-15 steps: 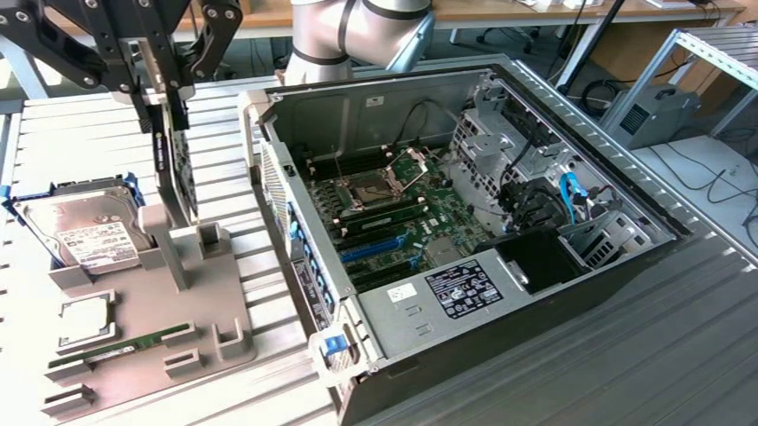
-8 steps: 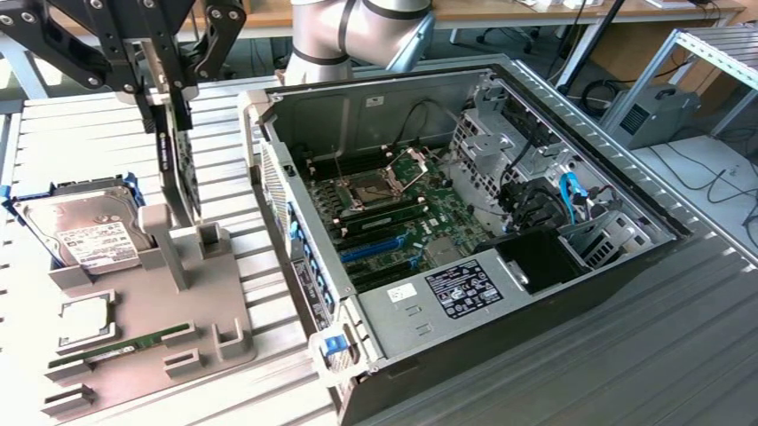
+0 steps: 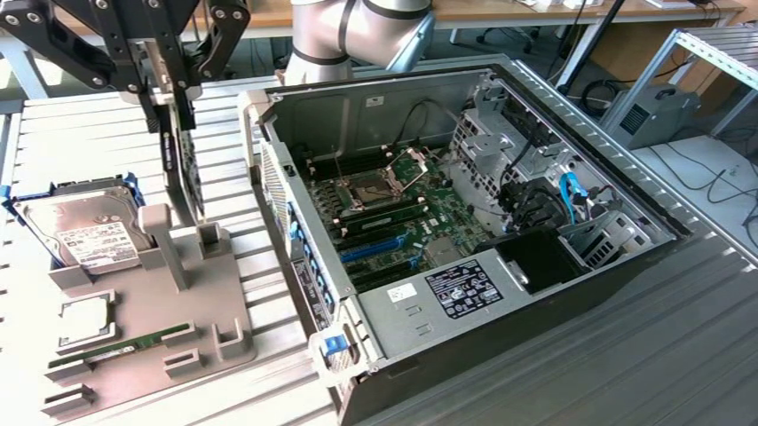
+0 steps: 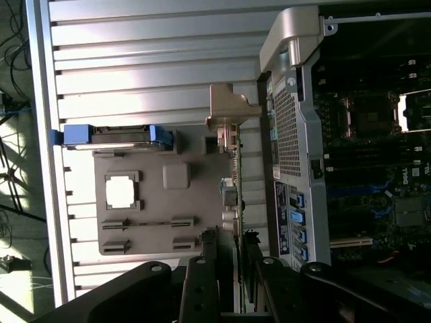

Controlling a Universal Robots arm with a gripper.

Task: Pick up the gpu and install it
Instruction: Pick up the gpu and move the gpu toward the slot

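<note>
Firmly, the black linked hand (image 3: pixel 174 87) pinches the thin black rectangular gpu card (image 3: pixel 180 155), upright over the grey plastic holder (image 3: pixel 142 311) near the exterior view's left edge of the slatted metal surface (image 3: pixel 231 160); a straight, untilted lift should clear the holder's posts (image 3: pixel 160 232).

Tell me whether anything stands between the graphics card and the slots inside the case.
Only the case's near wall stands between the card, held in the fingers, and the blue slots; above that wall nothing visible blocks the way.
</note>
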